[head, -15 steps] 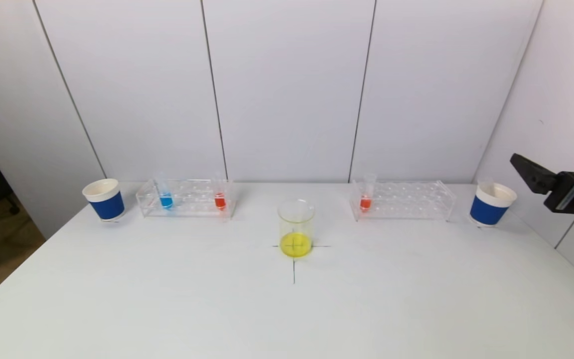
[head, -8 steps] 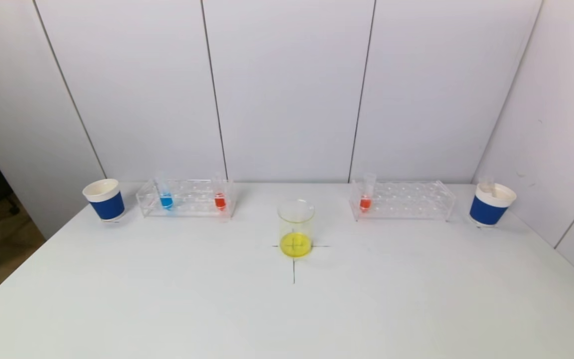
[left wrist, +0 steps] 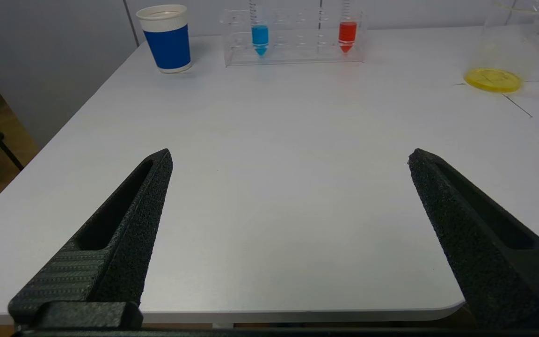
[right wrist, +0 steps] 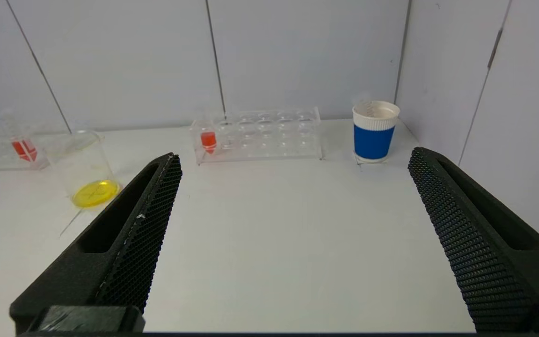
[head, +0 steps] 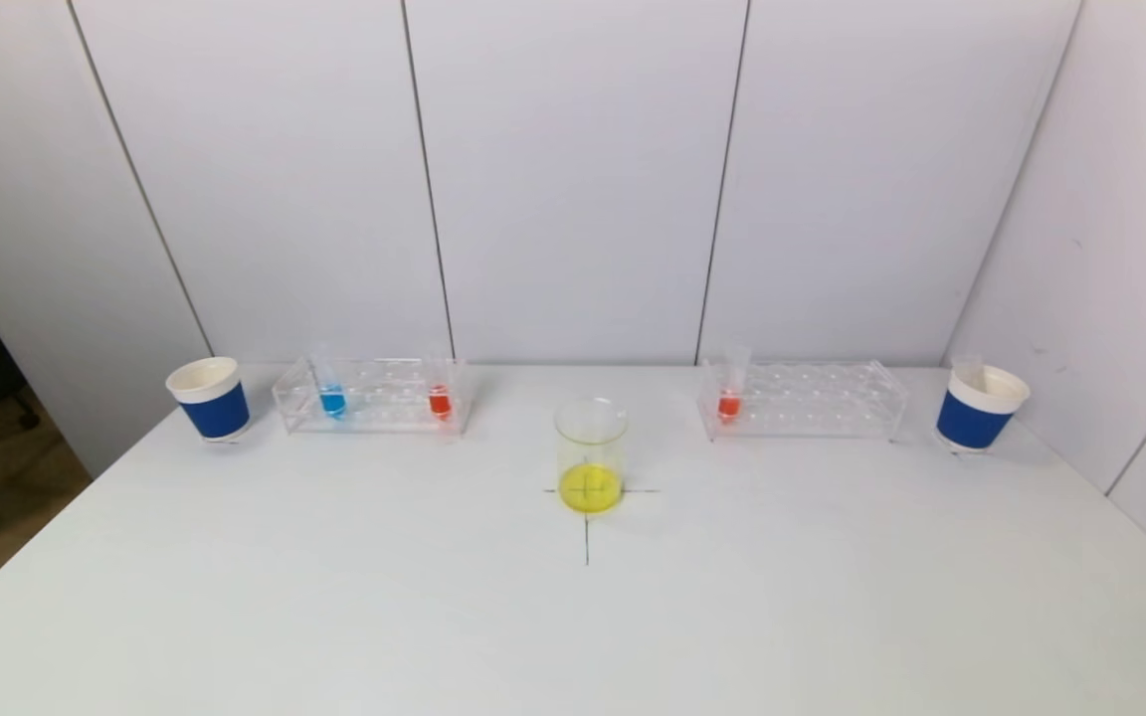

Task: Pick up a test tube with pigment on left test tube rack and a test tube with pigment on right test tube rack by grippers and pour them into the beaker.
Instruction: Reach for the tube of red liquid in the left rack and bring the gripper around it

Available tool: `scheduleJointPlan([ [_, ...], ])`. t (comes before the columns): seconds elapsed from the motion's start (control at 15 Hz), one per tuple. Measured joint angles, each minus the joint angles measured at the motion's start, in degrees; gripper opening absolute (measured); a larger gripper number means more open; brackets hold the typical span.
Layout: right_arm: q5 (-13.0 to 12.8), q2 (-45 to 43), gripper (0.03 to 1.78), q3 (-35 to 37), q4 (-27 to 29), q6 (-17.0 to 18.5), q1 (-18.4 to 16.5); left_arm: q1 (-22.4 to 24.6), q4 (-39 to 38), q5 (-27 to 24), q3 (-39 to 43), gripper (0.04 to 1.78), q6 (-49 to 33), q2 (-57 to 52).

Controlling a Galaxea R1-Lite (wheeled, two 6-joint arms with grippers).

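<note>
Two clear acrylic test tube racks stand at the back of the white table [head: 573, 636], the left rack [head: 371, 396] holding a blue-pigment tube [head: 331, 393] and a red-pigment tube [head: 439, 394], the right rack [head: 804, 400] holding a single red-orange tube [head: 729, 396] at its inner end. Between them, nearer the robot, the glass beaker [head: 591, 455] sits on a drawn cross with a shallow layer of yellow liquid. A blue-and-white paper cup stands outside each rack — one on the left [head: 209, 398], one on the right [head: 981, 408], the latter with what looks like an empty tube inside.

Neither arm shows in the head view. The left gripper [left wrist: 288, 161] and the right gripper [right wrist: 293, 161] hang back over the near table edge, fingers spread wide, holding nothing.

The right arm is still drawing back before a pick-up: next, each arm must reach forward, straddle a filled tube above its rack, and close gently.
</note>
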Motion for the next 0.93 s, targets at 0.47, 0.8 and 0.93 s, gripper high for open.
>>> scheduleJointPlan([
  [0.47, 1.0, -15.4, 1.76, 8.1, 1.6, -6.2, 0.3, 0.0, 0.0, 0.0, 0.0, 1.76, 0.0, 0.0],
  [0.8, 0.2, -16.5, 1.76, 10.3, 9.1, -7.5, 0.4, 0.0, 0.0, 0.0, 0.0, 1.76, 0.0, 0.0],
  [0.93, 0.1, -16.5, 1.76, 10.1, 12.0, -6.5, 0.4, 0.0, 0.0, 0.0, 0.0, 1.76, 0.0, 0.0],
])
